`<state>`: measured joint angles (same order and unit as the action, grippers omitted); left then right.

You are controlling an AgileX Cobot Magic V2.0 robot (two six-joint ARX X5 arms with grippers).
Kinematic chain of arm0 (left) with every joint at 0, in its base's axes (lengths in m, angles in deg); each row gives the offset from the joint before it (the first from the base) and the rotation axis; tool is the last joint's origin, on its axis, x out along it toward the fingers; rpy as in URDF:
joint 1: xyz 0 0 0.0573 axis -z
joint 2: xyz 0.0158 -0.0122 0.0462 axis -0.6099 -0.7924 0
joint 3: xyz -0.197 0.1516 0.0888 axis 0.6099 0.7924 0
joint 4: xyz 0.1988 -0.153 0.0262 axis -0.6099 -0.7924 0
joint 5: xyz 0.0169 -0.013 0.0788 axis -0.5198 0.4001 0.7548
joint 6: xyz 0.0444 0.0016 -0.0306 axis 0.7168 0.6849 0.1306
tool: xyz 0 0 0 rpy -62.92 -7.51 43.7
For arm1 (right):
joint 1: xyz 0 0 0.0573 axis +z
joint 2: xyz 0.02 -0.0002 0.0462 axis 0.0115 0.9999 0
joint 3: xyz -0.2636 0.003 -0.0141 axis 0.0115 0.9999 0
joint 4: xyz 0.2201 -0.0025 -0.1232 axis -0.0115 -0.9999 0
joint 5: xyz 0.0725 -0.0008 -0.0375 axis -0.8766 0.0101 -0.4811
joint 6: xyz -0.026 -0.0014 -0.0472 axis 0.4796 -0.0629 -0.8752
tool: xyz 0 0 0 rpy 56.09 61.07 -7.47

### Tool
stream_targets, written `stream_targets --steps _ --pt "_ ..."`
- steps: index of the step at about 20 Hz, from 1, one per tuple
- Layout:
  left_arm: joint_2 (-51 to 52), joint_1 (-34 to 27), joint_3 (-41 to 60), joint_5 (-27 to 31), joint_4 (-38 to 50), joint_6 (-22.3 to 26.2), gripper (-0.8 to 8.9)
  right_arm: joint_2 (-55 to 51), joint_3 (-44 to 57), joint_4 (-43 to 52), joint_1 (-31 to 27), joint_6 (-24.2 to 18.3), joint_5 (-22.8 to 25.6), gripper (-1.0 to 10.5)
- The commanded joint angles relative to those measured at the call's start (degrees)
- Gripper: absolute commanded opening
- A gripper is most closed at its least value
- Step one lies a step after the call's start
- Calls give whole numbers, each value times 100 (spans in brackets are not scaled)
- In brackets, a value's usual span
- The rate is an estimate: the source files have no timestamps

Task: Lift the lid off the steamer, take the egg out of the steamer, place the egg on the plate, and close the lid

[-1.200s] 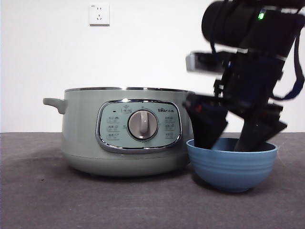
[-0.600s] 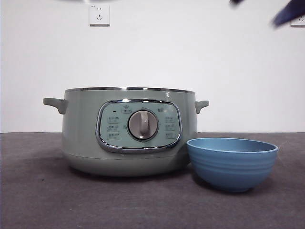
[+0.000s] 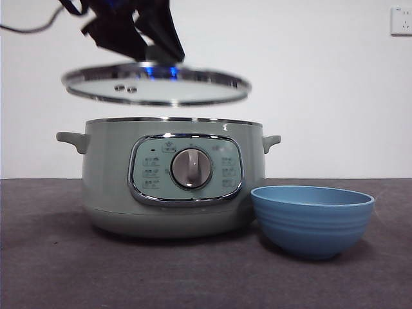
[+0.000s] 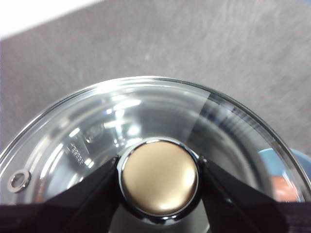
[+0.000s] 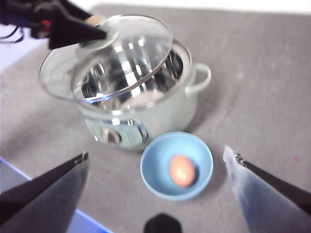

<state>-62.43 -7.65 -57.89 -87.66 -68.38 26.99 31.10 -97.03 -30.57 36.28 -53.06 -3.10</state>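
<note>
Right, front view first: the glass lid (image 3: 156, 84) hangs level above the steamer (image 3: 170, 177), clear of the rim, with a dark gripper (image 3: 149, 32) on top of it coming down from the upper left. The blue bowl serving as the plate (image 3: 312, 219) sits on the table (image 3: 51, 270) just beside the steamer's right flank. From this height I can't see into either vessel.

Left wrist view: the left gripper (image 4: 159, 177) has its two black jaws pinched on either side of the lid knob (image 4: 159, 175), which reads tan here inside a chrome collar. Grip looks centred. Lid glass (image 4: 146, 111) fills the frame; table is blurred beyond it.

Right wrist view: the right gripper (image 5: 155, 170) is high above the table, jaws spread wide, holding nothing. Below it the egg (image 5: 181, 170) lies in the plate (image 5: 155, 167), so the transfer looks done. The steamer (image 5: 146, 111) is open, with the lid (image 5: 109, 56) poised over it but offset towards the left gripper's side.

The step in hand, as I judge it: close the lid.
- Shift the lid sideways until it is concentric with the steamer rim, before descending.
- Keep it level; a tilted glass lid will catch one edge.
- Lower slowly, release the knob only once the steel rim is seated all round.
- Right arm stays parked high, clear of the plate.
</note>
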Motion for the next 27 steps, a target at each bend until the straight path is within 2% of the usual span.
stream_targets --steps 1,5,14,23,25,27 --pt "-155 35 -68 2 553 2 -8 -9 13 -13 7 63 -13 471" --pt "-348 35 -68 4 863 2 -8 -11 13 -74 7 63 -17 471" --pt "-730 90 -68 13 940 -42 -8 -11 13 -76 7 46 -24 471" --pt "-732 87 -68 151 505 -42 -5 -11 13 -79 7 37 -24 471" --pt "-732 87 -68 153 470 -155 19 -11 13 -76 7 37 -26 471" --pt "-732 87 -68 151 490 -317 251 -11 13 -76 7 37 -26 471"
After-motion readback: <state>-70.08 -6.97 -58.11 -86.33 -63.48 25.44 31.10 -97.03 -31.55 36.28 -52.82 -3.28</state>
